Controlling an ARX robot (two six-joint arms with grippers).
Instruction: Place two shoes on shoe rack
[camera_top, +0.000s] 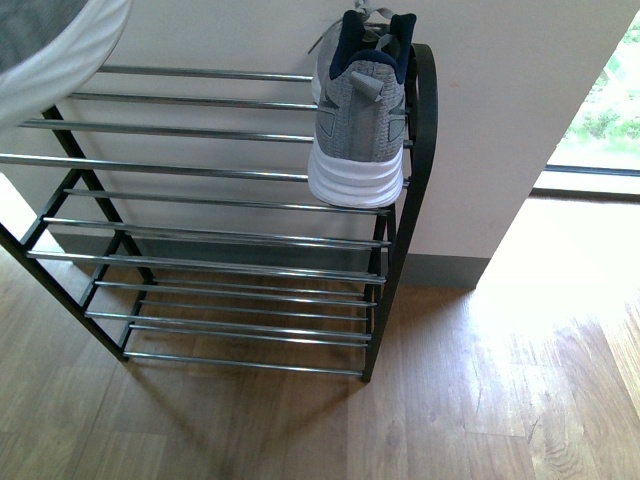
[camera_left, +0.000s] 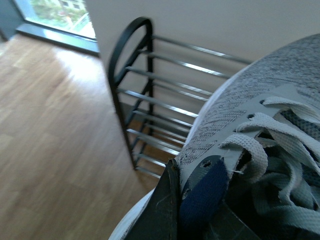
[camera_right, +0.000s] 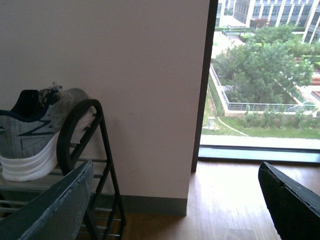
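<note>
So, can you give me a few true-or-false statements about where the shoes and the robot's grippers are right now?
1. A grey sneaker sits on the top tier of the shoe rack, at its right end. True.
2. Blue slides fill the lower tiers. False: those tiers hold no shoes.
3. The left gripper holds a second sneaker. True.
4. The right gripper is clamped on a shoe. False: its fingers are wide apart with nothing between them.
</note>
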